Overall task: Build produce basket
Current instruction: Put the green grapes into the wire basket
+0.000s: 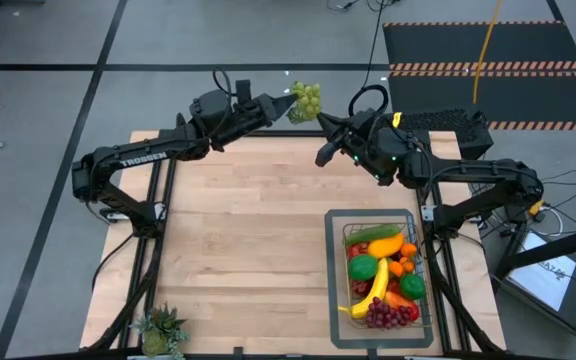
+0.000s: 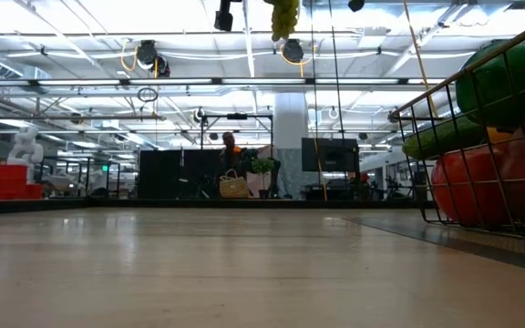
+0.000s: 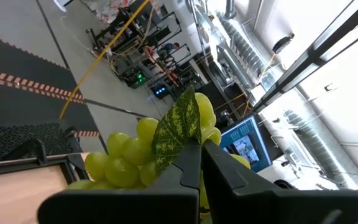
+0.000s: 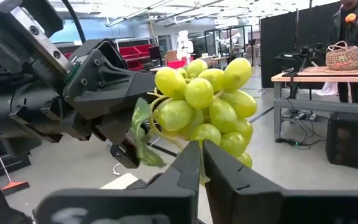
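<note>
A bunch of green grapes [image 1: 306, 100] with a leaf hangs high over the table's far edge, between both arms. My left gripper [image 1: 286, 103] is shut on it. It also shows in the low view as grapes [image 2: 283, 16] at the top. My right gripper [image 1: 320, 128] is shut and points at the grapes [image 4: 204, 106] from the right, with its tips just below the bunch. The wire basket [image 1: 420, 300] stands at the near right. It holds a banana, red grapes, green and orange pieces and several other fruits. My left gripper pinches the grapes at the leaf and stem end [image 3: 178, 130] between its two fingers. The fingers reach out level from the table's left. The bunch is lifted clear of the table and hangs beside and below the fingertips. My right gripper: I cannot tell whether its tips touch the lowest grapes [image 4: 232, 144].
The basket sits on a flat grey tray [image 1: 336, 325] near the table's near right corner. A spiky potted plant [image 1: 160, 330] stands at the near left corner. Bare wood [image 1: 238, 230] lies between them. In the low view the basket wall [image 2: 427, 155] rises at the right.
</note>
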